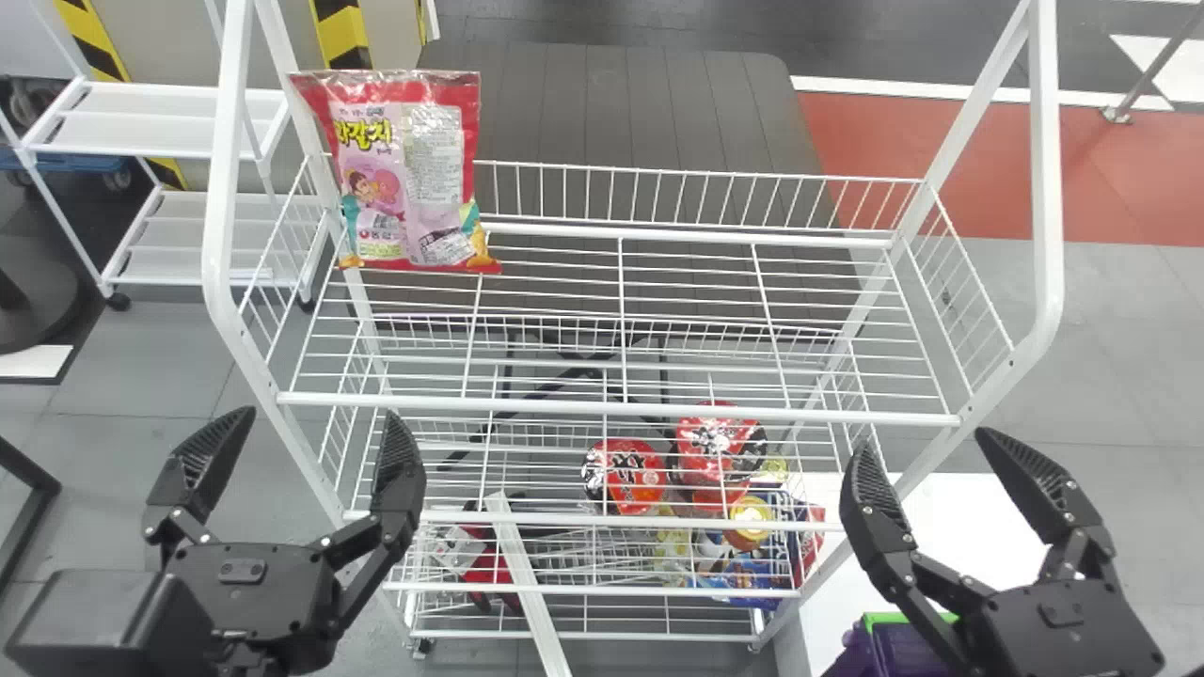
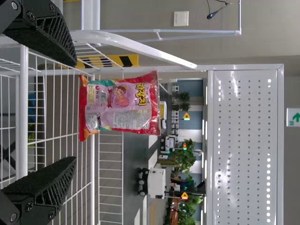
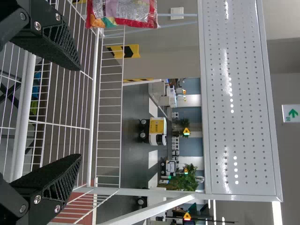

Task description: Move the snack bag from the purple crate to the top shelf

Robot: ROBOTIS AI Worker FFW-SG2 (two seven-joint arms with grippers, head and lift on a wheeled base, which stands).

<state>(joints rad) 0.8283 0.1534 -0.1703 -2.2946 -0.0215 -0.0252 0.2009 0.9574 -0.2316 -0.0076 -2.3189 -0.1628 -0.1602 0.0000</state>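
While left claw (image 1: pixel 321 417) and right claw (image 1: pixel 924 441) gape, snack bag (image 1: pixel 403 174) upright, glossy, red, pink

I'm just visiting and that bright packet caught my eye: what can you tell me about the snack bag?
The snack bag looks like glossy, crinkled plastic film, with red edges, a pink front, yellow lettering, a small cartoon figure, a pale text panel and teal and orange near the bottom. Its flat top seam looks sealed. It stands roughly upright towards the back left corner of the wire shelf, near the corner post. Neither gripper touches it.
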